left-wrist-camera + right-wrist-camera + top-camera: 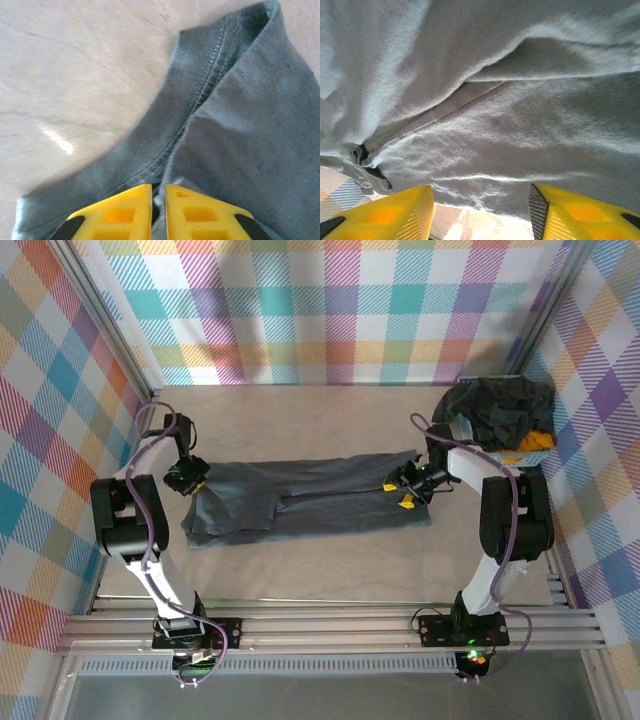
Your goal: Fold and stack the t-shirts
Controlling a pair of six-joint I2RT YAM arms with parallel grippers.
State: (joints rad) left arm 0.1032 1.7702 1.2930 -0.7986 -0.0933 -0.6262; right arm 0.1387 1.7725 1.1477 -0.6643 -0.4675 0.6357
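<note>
Dark grey cotton stretches across the middle of the pale table [330,415]: a t-shirt [310,500] laid out as a long band running left to right, its left end wider and rumpled.

At that left end the left tool [187,477] sits low on the cloth. The left wrist view shows its yellow fingers [120,212] pressed almost together, pinching a fold of the t-shirt [240,125] beside a ribbed, stitched edge, with bare table to the left.

At the band's right end is the right tool [398,495]. In the right wrist view the right tool [480,200] has its yellow fingers spread wide, with creased grey fabric [495,100] just beyond the tips. I cannot tell whether they touch it.

Further right, in the far corner, a light blue basket [463,430] holds a heap of dark shirts [505,405]. An orange-yellow shirt [535,443] pokes out at the heap's near right side.
</note>
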